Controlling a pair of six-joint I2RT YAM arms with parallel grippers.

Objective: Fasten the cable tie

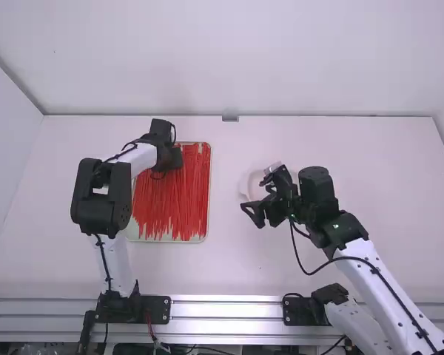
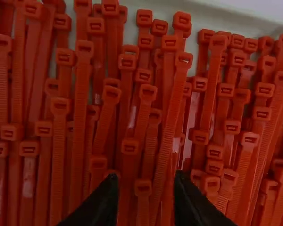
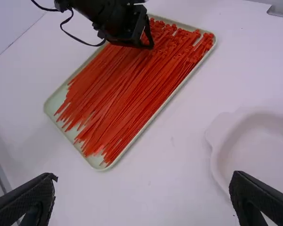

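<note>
A heap of red cable ties (image 1: 172,198) lies lengthwise on a pale tray (image 1: 207,157) left of the table's middle. My left gripper (image 1: 170,158) hangs over the heap's far end, fingers open and pressed down among the tie heads (image 2: 144,183); nothing is pinched between them. From the right wrist view the left gripper (image 3: 142,38) sits at the far end of the ties (image 3: 132,89). My right gripper (image 1: 265,201) hovers open to the right of the tray, above the bare table, its fingers (image 3: 26,200) spread wide with nothing in them.
A white bowl-like dish (image 1: 253,185) stands just beyond the right gripper, its rim (image 3: 217,146) near that gripper's fingers. The table stretches bare to the right and at the front. Walls close the table at the back and left.
</note>
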